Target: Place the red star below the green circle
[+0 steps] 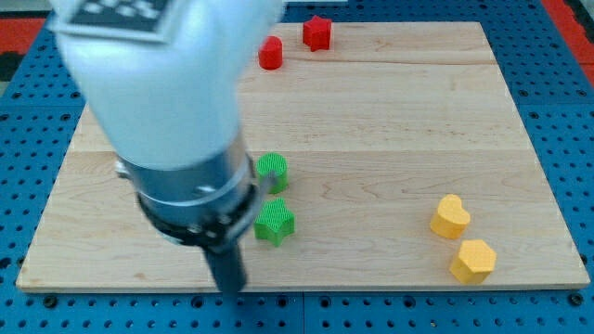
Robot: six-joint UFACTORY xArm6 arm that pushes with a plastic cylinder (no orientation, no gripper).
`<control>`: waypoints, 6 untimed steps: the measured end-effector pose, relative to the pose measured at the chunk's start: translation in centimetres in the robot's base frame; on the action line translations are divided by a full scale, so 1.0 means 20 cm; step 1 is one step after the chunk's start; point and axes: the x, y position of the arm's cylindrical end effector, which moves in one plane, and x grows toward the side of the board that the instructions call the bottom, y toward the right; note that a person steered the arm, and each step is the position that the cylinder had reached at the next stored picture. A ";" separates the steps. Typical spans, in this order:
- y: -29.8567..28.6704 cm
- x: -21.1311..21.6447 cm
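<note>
My tip, the lower end of a bare dark rod with no jaws and nothing held, stood near the view's bottom edge of the pale wooden board, just left of and below the green plastic star block. The green plastic circle block lay directly above that star. The red plastic cylinder block and the red plastic star block sat at the view's top, well apart from the circle. The star appeared light, rigid and readily slid; pushing against a flat between points, from its upper side, was judged best. Count: two green, two red, two yellow, namely a heart and a hexagon.
</note>
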 end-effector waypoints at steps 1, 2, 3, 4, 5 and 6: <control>0.10 -0.13; 0.09 -0.26; 0.07 -0.40; 0.09 -0.61; 0.13 -0.83; 0.32 -1.06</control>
